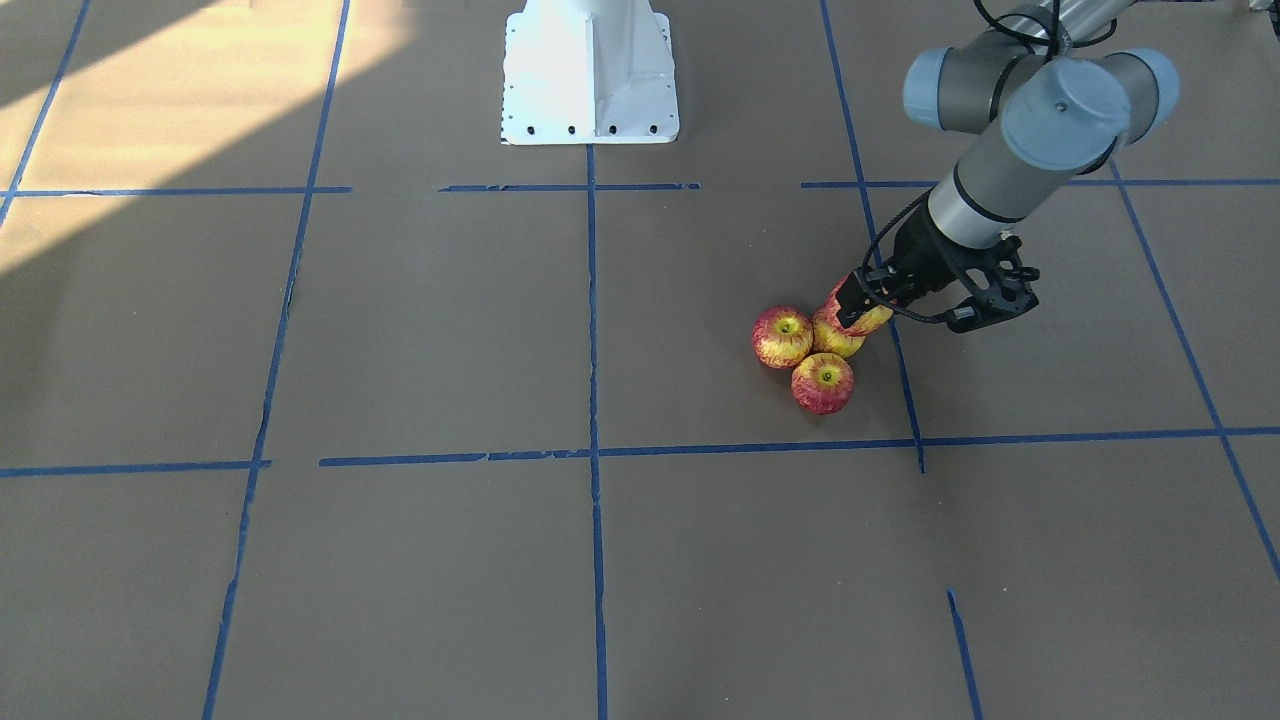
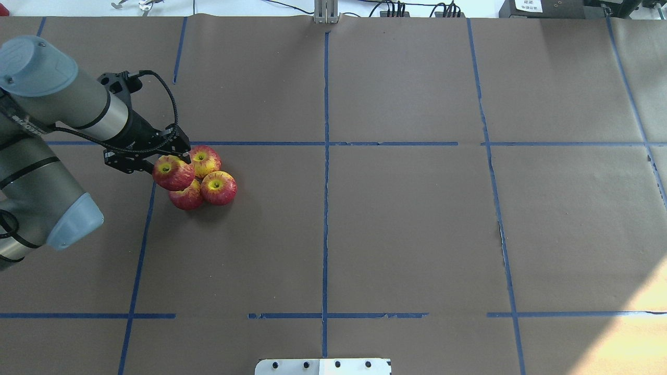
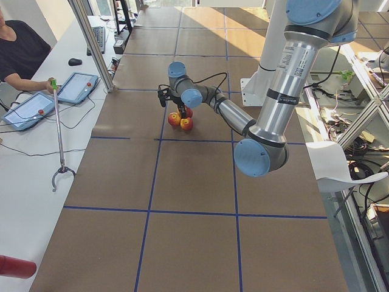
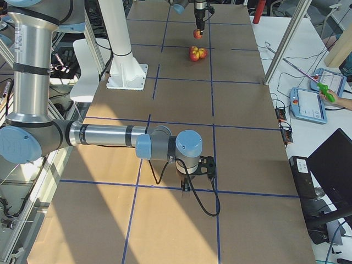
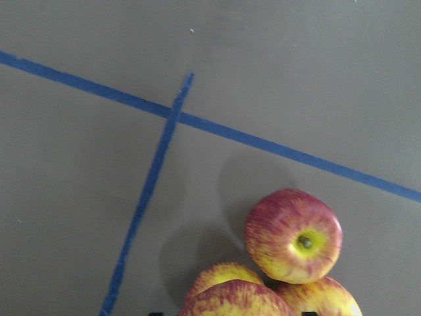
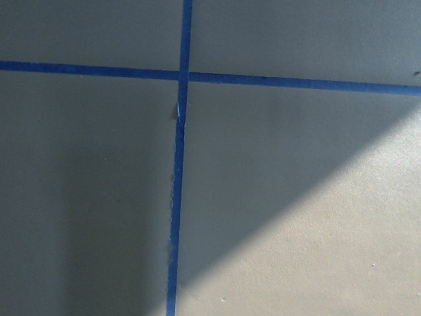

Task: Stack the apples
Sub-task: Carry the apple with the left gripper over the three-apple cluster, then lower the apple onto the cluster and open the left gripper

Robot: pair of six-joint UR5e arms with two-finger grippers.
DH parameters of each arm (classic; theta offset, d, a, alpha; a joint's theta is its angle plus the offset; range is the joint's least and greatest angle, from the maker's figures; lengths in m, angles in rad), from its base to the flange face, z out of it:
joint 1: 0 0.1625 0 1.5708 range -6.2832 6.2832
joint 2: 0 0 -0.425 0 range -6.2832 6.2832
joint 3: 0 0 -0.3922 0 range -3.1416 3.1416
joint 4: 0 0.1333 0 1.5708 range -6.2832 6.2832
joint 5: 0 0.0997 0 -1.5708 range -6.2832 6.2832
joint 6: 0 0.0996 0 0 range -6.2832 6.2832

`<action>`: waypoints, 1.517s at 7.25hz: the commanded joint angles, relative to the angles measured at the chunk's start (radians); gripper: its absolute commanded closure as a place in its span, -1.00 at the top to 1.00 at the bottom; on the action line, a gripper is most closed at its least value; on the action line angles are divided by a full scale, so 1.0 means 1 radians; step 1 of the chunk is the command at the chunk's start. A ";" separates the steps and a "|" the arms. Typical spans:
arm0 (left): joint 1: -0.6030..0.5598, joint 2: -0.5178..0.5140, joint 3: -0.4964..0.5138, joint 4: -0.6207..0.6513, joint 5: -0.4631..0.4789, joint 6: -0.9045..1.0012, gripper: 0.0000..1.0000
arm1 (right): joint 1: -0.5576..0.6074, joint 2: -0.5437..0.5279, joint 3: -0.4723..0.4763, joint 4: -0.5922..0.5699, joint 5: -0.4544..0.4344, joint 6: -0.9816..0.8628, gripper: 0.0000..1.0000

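Three red-and-yellow apples sit bunched together on the brown table: one [image 2: 204,160], one [image 2: 219,187] and one [image 2: 186,197], partly covered. My left gripper [image 2: 168,160] is shut on a fourth apple [image 2: 173,172] and holds it in the air just over the bunch's near-left side. In the front-facing view the held apple [image 1: 858,316] is above and to the right of the bunch [image 1: 782,336]. The left wrist view shows the held apple [image 5: 233,301] at the bottom edge with the table apples [image 5: 294,236] below it. My right gripper [image 4: 190,184] shows only in the right side view; I cannot tell its state.
Blue tape lines [image 2: 325,156] divide the brown paper table into squares. The robot's white base [image 1: 590,75] stands at the table's edge. An operator [image 3: 18,58] sits at a side desk with tablets and a grabber stick [image 3: 58,134].
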 commanded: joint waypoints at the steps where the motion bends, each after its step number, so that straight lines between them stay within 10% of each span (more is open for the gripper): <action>1: 0.043 -0.056 0.008 0.084 0.045 0.000 -1.00 | 0.000 0.000 0.000 0.000 0.000 0.000 1.00; 11: 0.046 -0.071 0.046 0.072 0.124 0.010 -0.86 | 0.000 0.000 0.000 0.000 0.000 0.000 1.00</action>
